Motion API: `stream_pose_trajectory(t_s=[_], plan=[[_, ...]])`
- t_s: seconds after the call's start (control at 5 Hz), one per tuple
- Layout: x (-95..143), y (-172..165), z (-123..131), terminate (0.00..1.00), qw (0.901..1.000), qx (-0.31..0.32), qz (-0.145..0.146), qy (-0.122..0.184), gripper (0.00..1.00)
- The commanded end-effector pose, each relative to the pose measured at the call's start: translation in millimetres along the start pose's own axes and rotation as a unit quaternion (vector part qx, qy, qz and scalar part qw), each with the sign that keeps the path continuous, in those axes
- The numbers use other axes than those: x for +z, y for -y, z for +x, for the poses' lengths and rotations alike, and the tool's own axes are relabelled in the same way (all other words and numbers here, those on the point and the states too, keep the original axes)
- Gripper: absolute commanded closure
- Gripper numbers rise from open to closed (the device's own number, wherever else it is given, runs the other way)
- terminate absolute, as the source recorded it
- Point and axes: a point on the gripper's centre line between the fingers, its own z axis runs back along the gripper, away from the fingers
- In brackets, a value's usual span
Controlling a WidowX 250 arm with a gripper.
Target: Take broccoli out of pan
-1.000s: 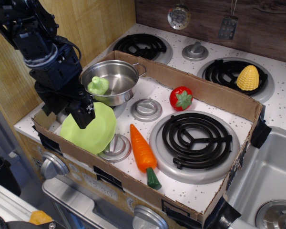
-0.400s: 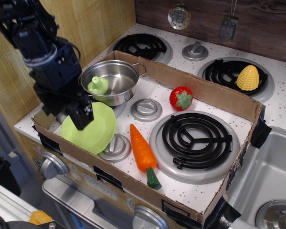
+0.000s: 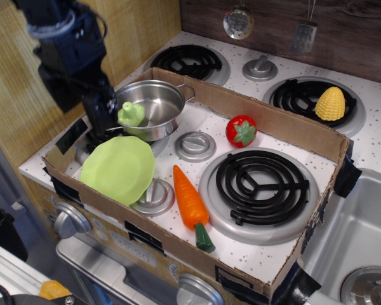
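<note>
The pale-green broccoli point(image 3: 131, 114) sits inside the shiny steel pan point(image 3: 160, 108), against its near left wall. The pan stands at the back left of a cardboard tray point(image 3: 286, 133) on the toy stove. My black gripper point(image 3: 100, 114) hangs just left of the pan, beside its rim and above the tray's left corner. It holds nothing; its fingers are dark and I cannot make out whether they are apart.
A flat light-green plate point(image 3: 118, 169) lies in front of the pan. An orange carrot point(image 3: 190, 203) and a red tomato point(image 3: 240, 131) lie in the tray near a black burner point(image 3: 261, 184). A yellow corn point(image 3: 330, 103) rests on the back right burner. A sink point(image 3: 362, 248) is at right.
My gripper has risen and moved back, from over the green plate to beside the pan's left rim. The plate now shows whole. Broccoli and pan have not moved.
</note>
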Motion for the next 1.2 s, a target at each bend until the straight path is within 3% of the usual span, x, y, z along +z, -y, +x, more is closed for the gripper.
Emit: stream_pose_trajectory(t_s=[0.0, 0.2, 0.6, 1.0], plan=[[-1.9, -17.0, 43.9, 0.00, 0.9968, -0.065, 0.034, 0.033, 0.00], [-9.5, -19.1, 55.5, 0.00, 0.9945, -0.092, 0.037, 0.033, 0.00], [-31.9, -22.8, 72.8, 0.00, 0.9929, -0.111, 0.014, 0.041, 0.00], [-52.2, -28.4, 74.8, 0.00, 0.9911, -0.123, -0.002, 0.051, 0.00]])
